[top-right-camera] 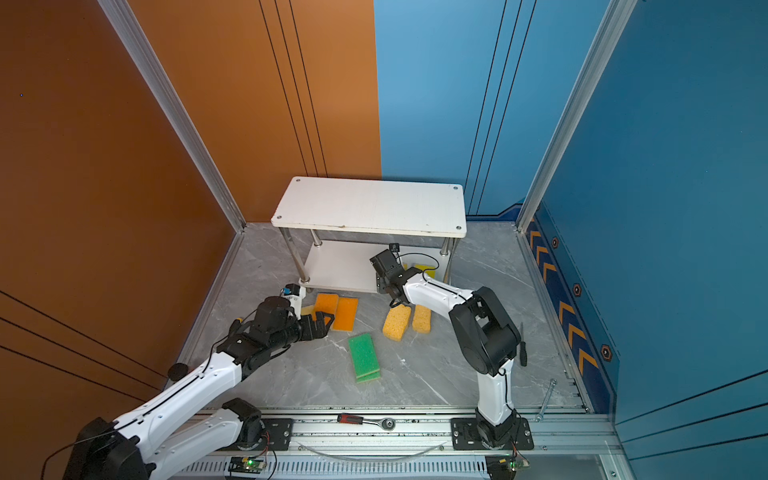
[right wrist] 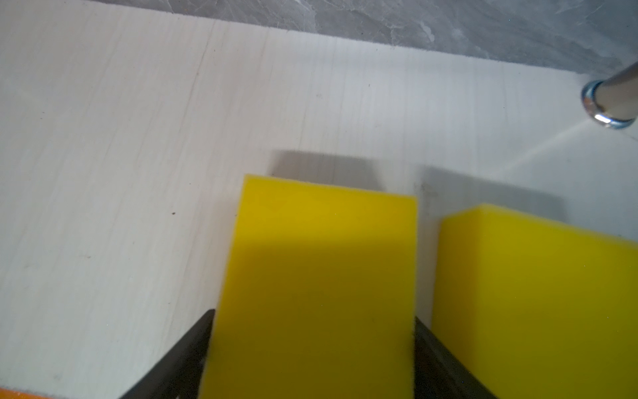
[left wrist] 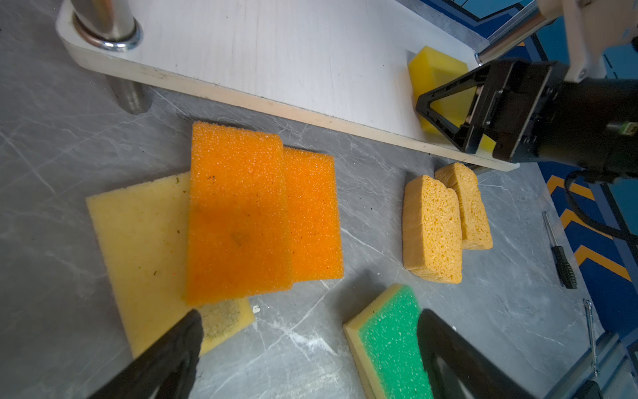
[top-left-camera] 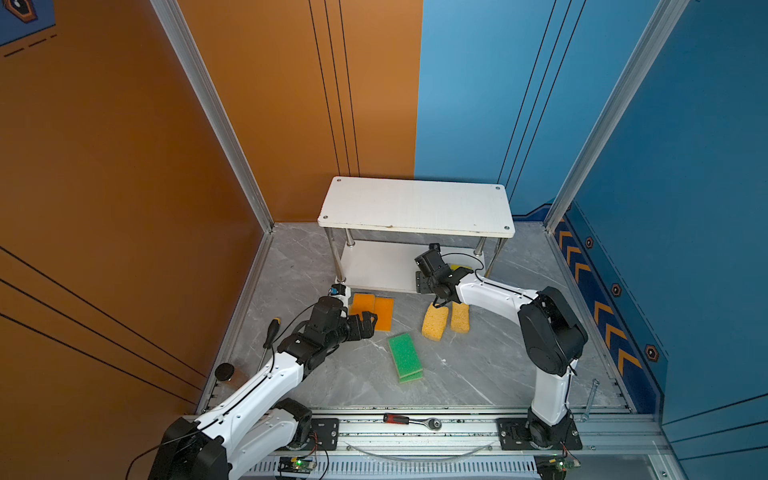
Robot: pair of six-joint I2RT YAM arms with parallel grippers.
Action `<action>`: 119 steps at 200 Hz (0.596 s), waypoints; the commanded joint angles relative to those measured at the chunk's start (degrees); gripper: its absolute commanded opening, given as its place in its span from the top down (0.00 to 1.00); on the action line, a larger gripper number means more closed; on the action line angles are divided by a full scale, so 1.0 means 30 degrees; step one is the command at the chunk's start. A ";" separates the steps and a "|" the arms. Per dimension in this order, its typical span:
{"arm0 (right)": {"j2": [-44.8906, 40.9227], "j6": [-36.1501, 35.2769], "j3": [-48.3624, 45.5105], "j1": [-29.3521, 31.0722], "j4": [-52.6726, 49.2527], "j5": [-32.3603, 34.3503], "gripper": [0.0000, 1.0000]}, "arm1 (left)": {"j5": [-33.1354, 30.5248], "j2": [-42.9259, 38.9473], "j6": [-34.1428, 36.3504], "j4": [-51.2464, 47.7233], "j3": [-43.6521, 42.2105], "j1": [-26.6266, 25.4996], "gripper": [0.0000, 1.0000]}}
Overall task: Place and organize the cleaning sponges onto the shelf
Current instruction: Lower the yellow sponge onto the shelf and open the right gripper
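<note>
The shelf (top-left-camera: 415,205) stands at the back; its lower board (left wrist: 293,58) is bare on its left half. My right gripper (right wrist: 312,317) reaches under the top board, and its fingers press both sides of a bright yellow sponge (right wrist: 321,259) resting on the lower board. A second yellow sponge (right wrist: 535,293) lies beside it. My left gripper (left wrist: 310,321) hovers open over bare floor. Two overlapping orange sponges (left wrist: 238,214) (left wrist: 314,217) lie ahead of it on a pale yellow sponge (left wrist: 145,241). Two stacked green-topped sponges (top-left-camera: 405,353) and two porous yellow-orange sponges (top-left-camera: 435,324) (top-left-camera: 460,318) lie on the floor.
A screwdriver (top-left-camera: 270,332) leans at the left rail beside my left arm. A ratchet wrench (top-left-camera: 411,419) lies on the front rail and a metal bar (top-left-camera: 590,399) at the right edge. Another screwdriver (left wrist: 561,252) lies by the right wall. Chrome posts (left wrist: 107,24) bound the shelf corners.
</note>
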 commanded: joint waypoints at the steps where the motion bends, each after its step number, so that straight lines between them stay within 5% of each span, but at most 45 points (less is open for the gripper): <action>1: 0.0443 0.0352 -0.0002 -0.0061 -0.0474 0.0478 0.20 | -0.0255 -0.0107 0.0444 -0.0375 -0.0163 -0.0173 0.02; 119: 0.0112 0.0255 0.0026 -0.0024 -0.0502 0.0495 0.15 | -0.0229 -0.0126 0.0411 -0.0372 -0.0207 -0.0174 0.02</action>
